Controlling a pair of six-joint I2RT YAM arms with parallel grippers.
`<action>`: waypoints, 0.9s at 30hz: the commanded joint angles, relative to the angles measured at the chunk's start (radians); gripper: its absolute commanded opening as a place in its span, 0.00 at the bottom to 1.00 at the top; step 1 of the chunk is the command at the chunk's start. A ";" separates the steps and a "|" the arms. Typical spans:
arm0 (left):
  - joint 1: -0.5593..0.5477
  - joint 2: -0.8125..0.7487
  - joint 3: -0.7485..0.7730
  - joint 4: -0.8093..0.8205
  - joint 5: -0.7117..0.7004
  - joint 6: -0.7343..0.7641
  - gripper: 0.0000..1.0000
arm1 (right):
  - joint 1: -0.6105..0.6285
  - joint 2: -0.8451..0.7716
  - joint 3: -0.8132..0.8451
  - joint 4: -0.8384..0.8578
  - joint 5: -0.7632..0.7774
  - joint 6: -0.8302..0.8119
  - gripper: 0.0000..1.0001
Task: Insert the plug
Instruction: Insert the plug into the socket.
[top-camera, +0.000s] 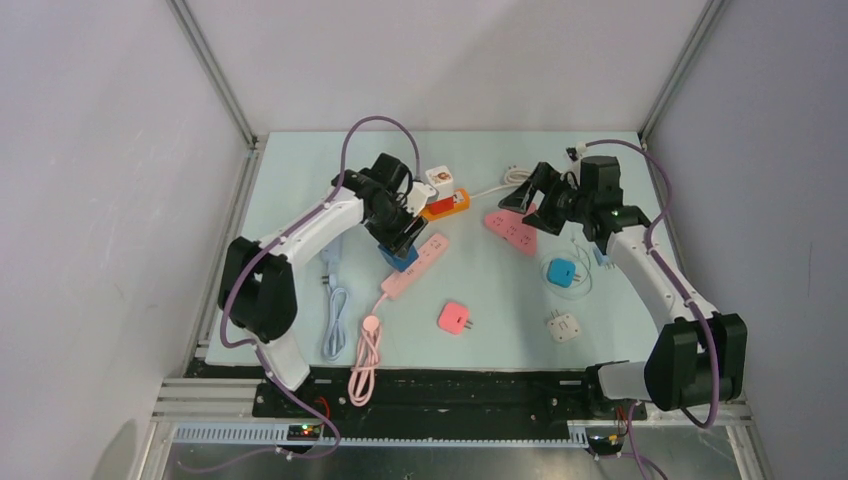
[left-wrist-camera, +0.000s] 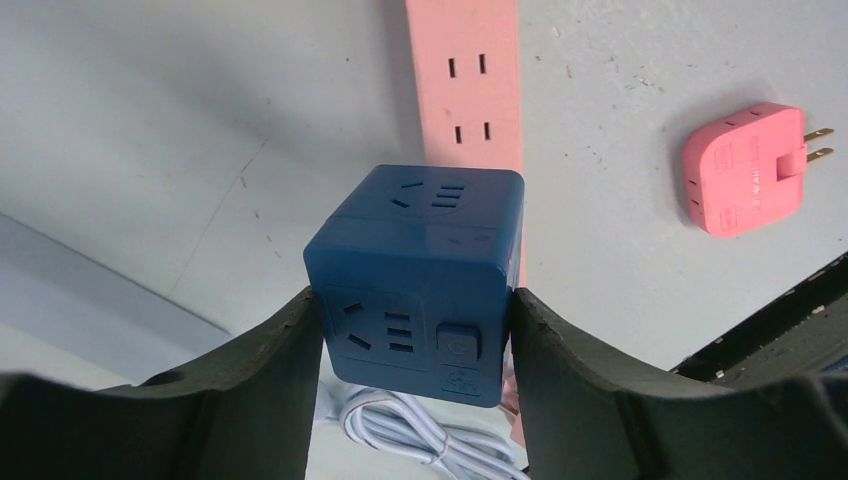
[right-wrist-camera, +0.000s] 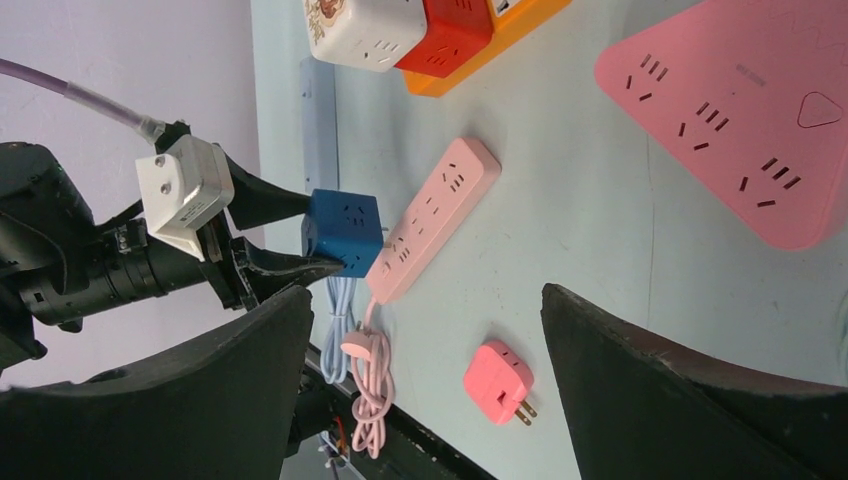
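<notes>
My left gripper (left-wrist-camera: 415, 330) is shut on a dark blue cube socket (left-wrist-camera: 415, 270), one finger on each side face. In the top view the cube (top-camera: 403, 257) sits beside the middle of the long pink power strip (top-camera: 415, 265); whether it rests on the table I cannot tell. A pink flat adapter plug (top-camera: 455, 318) with two metal prongs lies loose nearer the front, also in the left wrist view (left-wrist-camera: 745, 170). My right gripper (top-camera: 525, 195) hangs open over the pink triangular power strip (top-camera: 512, 230), nothing between its fingers (right-wrist-camera: 680, 400).
An orange strip (top-camera: 445, 205) carrying a white cube (top-camera: 438, 180) lies at the back middle. A blue adapter (top-camera: 561, 272) and a white adapter (top-camera: 564, 326) lie at the right. A coiled pale blue cable (top-camera: 335, 320) and a pink cable (top-camera: 367, 355) trail toward the front edge.
</notes>
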 joint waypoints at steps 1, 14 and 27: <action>-0.011 0.000 0.052 -0.016 -0.041 -0.022 0.00 | -0.005 0.018 0.037 0.021 -0.035 -0.008 0.88; -0.040 0.036 0.054 -0.021 0.000 -0.034 0.00 | -0.007 0.052 0.037 0.033 -0.052 0.001 0.86; -0.052 0.058 0.046 -0.020 -0.059 -0.062 0.00 | -0.008 0.074 0.037 0.046 -0.064 0.007 0.86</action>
